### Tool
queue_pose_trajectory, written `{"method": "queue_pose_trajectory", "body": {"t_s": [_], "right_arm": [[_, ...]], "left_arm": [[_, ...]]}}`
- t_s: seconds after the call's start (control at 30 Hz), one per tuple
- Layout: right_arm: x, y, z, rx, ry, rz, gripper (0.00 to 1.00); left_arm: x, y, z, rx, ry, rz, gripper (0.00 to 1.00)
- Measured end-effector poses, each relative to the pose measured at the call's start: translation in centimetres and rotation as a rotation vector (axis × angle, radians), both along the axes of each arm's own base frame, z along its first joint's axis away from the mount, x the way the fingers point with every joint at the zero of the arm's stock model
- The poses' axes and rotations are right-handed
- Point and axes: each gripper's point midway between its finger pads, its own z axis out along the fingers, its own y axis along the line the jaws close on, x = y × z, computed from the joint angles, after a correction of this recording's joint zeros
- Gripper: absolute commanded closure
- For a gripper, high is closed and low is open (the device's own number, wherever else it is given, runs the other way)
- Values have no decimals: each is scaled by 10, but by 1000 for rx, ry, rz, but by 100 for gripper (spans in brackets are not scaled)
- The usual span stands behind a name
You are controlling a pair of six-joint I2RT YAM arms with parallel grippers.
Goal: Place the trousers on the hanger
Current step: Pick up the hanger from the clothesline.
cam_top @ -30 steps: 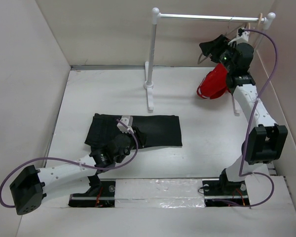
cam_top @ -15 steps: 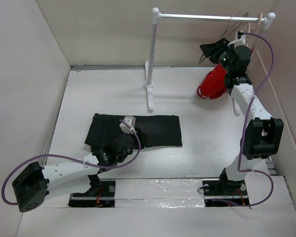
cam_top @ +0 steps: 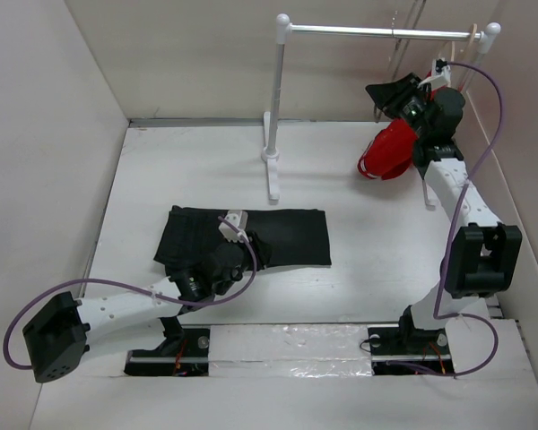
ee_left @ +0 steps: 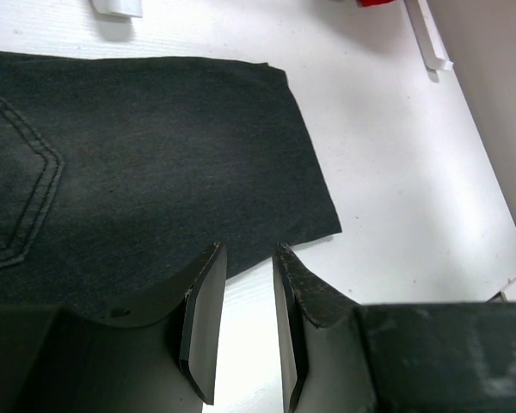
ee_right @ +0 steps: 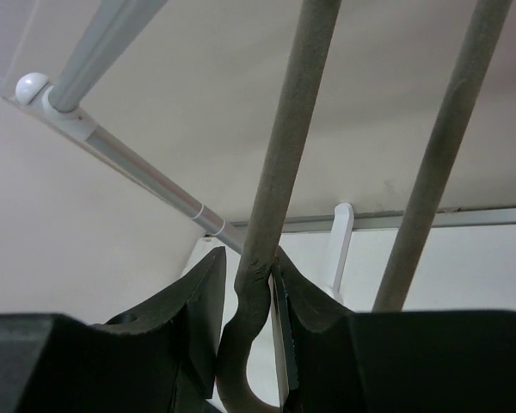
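The black trousers (cam_top: 287, 235) lie folded flat on the table, and also fill the left wrist view (ee_left: 146, 155). My left gripper (cam_top: 258, 253) sits low at their near edge. Its jaws (ee_left: 248, 254) stand a little apart with only white table between them, and the fabric's edge is at the fingertips. My right gripper (cam_top: 396, 92) is up by the rack rod. In the right wrist view it (ee_right: 245, 258) is shut on one bar of the thin pale grey hanger (ee_right: 279, 172). The hanger's thin frame (cam_top: 395, 36) rises across the rod.
A white rack with a rod (cam_top: 359, 31), a post (cam_top: 273, 107) and a foot (cam_top: 273, 184) stands at the back. A red garment (cam_top: 386, 150) hangs at the rack's right end, below my right gripper. Pale walls close in on the left, back and right.
My right gripper has turned a little with the hanger, whose frame now crosses the rod further left. My left gripper has barely moved.
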Motion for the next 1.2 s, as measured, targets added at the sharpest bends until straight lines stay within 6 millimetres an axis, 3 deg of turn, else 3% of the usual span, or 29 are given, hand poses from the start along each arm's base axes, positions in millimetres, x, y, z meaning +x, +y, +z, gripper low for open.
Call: {"method": "queue_pose_trajectory", "body": {"t_s": [0.13,0.43,0.6,0.73,0.87,1.0,1.2], "right_arm": [[-11,1,-2,-6,-6,7,68],[-25,7,-26,-24,23,59,72],[-34,9,-34,-31,26,89,73],[-45,11,-36,-34,9,105,74],[-55,12,-36,-34,-14,126,74],[-66,13,-43,-39,-18,137,74],[-99,13,-77,-64,21,138,77]], "left_arm": [[-2,-7,11,-13,-12,-19,72],[7,-28,76,-96,-117,-55,65],[10,-33,84,-91,-134,-59,55],[14,-38,86,-75,-144,-63,52],[19,-49,102,-93,-168,-71,50],[31,-59,124,-137,-197,-72,46],[63,-81,161,-200,-240,-69,45]]}}
